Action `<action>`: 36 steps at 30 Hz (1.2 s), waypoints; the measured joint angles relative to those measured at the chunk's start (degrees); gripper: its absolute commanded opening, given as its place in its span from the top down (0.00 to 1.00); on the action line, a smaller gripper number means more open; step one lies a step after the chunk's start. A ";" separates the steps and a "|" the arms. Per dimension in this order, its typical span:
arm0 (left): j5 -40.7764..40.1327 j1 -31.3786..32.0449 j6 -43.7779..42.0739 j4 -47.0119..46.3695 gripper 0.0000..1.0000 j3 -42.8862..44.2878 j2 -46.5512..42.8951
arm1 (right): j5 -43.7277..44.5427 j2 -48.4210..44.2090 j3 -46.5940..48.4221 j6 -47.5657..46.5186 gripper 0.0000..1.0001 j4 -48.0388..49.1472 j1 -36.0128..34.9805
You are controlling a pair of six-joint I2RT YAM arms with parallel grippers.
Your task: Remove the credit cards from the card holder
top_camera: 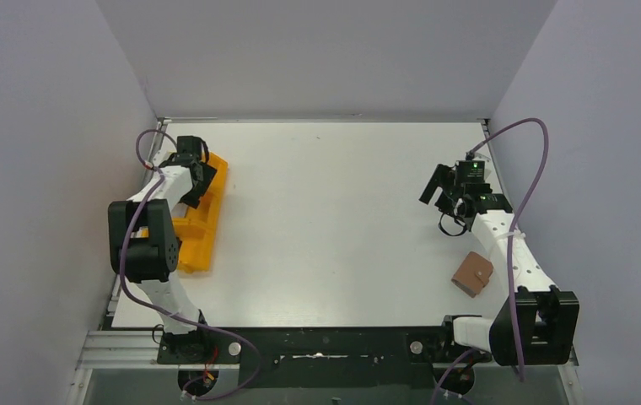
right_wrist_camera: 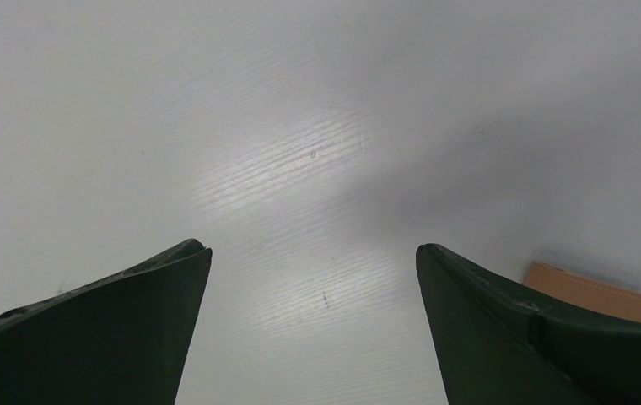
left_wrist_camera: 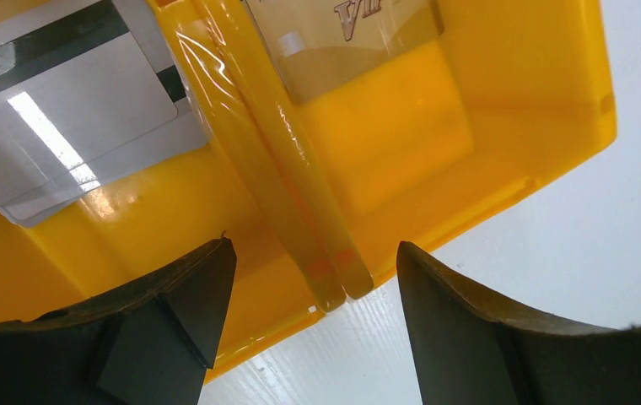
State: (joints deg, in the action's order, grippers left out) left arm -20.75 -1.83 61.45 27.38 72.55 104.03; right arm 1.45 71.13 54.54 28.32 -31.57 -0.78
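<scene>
The credit cards (left_wrist_camera: 72, 101) lie in the tray (left_wrist_camera: 410, 160), card holder (top_camera: 473, 274) folded: seemingly done, with left gripper (left_wrist_camera: 315, 253) and right gripper (right_wrist_camera: 313, 250) open, empty.

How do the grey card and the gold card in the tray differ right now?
In the left wrist view the grey card lies left of the divider, the gold card right of it. The grey card shows a dark stripe, the gold card lettering. Both are inside the orange tray.
</scene>
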 measured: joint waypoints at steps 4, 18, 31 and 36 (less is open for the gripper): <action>0.46 0.15 0.24 0.20 0.37 -0.07 0.61 | -0.02 0.76 0.02 0.00 0.02 0.00 0.33; 2.49 7.10 -5.14 -0.22 0.43 0.48 2.86 | 0.02 2.34 0.74 0.00 0.02 -0.39 0.48; 4.81 17.79 -13.20 -0.83 0.45 3.78 5.73 | 0.55 2.14 0.76 -0.02 0.02 -1.62 1.22; 10.49 22.86 -17.79 -4.37 0.45 3.43 5.73 | 1.70 1.38 0.76 -0.17 0.02 -2.01 1.66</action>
State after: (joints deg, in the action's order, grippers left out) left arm -10.26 21.04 43.66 23.00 75.99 109.75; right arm 3.16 72.51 55.31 28.14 -33.58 0.89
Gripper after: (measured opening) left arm 0.554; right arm 0.978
